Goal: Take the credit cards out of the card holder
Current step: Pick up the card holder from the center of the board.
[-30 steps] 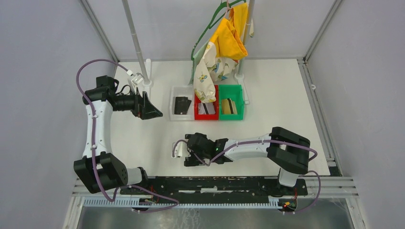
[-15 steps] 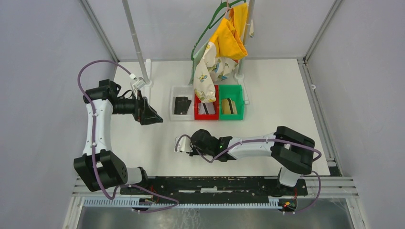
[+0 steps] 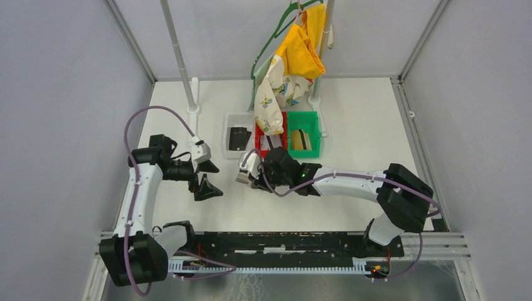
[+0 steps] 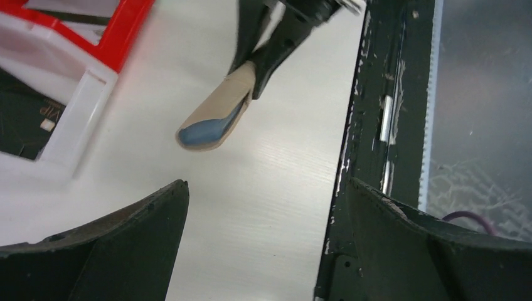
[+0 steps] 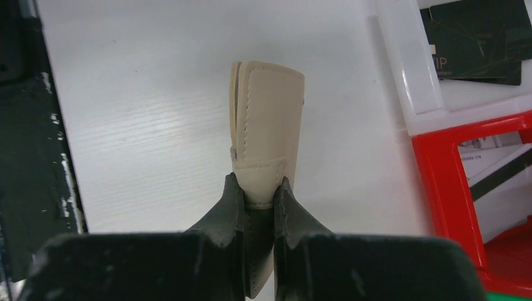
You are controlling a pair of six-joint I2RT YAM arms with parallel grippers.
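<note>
Right pincer (image 5: 258, 188): jaws closed on the narrow tab end of the card holder (image 5: 266, 119), fingers pressed to both faces. The holder is folded shut, pale tan with stitched edges. From the left wrist view it slants down out of the fingers and shows a blue-grey layer at its free end (image 4: 213, 119); whether that end touches the counter (image 3: 351, 113) cannot be told. Left pincer (image 4: 268, 188): jaws spread wide, nothing between them, aimed at the holder from just beside it. Beyond the holder, the white bin (image 5: 408, 63) holds a black card (image 5: 477, 37). The red bin (image 5: 439, 169) beside it holds a pale card (image 5: 495, 169) with a dark stripe, and the green bin (image 3: 317, 135) holds a tan card (image 3: 301, 139). Against one second ago: the right arm has closed on the holder and lifted it from the counter. The left arm has turned and moved toward the front of the counter.
</note>
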